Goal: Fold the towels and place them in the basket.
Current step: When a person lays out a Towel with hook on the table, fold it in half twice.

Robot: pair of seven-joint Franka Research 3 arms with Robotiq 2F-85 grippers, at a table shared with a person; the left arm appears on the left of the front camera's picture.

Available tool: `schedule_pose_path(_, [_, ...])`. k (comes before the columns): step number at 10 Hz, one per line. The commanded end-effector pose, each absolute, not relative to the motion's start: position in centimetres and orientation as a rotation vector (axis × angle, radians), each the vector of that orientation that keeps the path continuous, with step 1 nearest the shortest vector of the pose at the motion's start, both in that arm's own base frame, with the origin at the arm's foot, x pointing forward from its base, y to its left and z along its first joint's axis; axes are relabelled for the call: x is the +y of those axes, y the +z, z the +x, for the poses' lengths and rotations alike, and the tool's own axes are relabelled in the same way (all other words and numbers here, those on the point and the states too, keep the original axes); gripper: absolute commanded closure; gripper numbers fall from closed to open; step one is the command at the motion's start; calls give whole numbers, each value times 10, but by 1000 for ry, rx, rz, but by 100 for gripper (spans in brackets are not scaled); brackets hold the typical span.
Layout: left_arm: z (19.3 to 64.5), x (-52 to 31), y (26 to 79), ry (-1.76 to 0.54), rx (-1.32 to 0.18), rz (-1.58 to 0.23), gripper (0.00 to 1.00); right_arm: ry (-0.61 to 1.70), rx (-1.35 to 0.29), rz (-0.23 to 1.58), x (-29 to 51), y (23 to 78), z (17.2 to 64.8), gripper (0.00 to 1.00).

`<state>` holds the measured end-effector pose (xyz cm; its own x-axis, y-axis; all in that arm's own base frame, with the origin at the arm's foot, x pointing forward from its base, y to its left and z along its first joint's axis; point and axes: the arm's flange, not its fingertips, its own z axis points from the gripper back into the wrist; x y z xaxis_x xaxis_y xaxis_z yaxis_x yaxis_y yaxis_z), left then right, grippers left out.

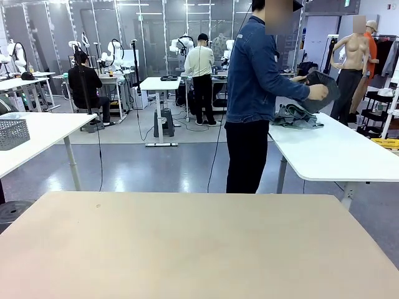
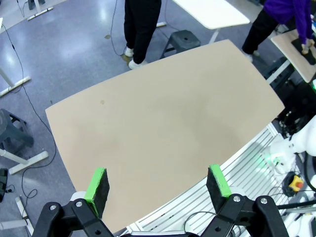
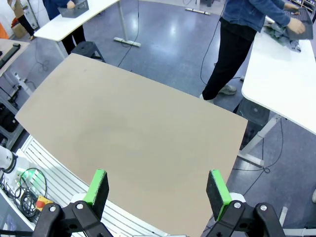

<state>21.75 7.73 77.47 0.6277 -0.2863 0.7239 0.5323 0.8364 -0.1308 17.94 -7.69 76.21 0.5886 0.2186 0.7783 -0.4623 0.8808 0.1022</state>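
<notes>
So we've got our left gripper [image 2: 158, 182] hanging high above the tan table [image 2: 148, 113], roughly over its near edge, jaws spread wide, green pads [image 2: 98, 185] well apart. Our right gripper [image 3: 157, 186] is the same deal: high over that table's edge, wide open, pointing down at it.

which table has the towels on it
The white table on the right beside the person: crumpled towels lie there. The left white table carries a mesh basket.
</notes>
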Motion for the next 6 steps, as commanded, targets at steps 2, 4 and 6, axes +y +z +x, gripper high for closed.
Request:
schedule_pose_path(2, [217, 75, 775, -499, -754, -353, 0, 411, -857, 313, -77, 762, 179, 0])
schedule_pose_path(4, [217, 75, 775, -499, -754, -353, 0, 411, -857, 313, -77, 762, 179, 0])
schedule_pose_path(6, [217, 75, 775, -499, -754, -353, 0, 411, -857, 313, -77, 762, 179, 0])
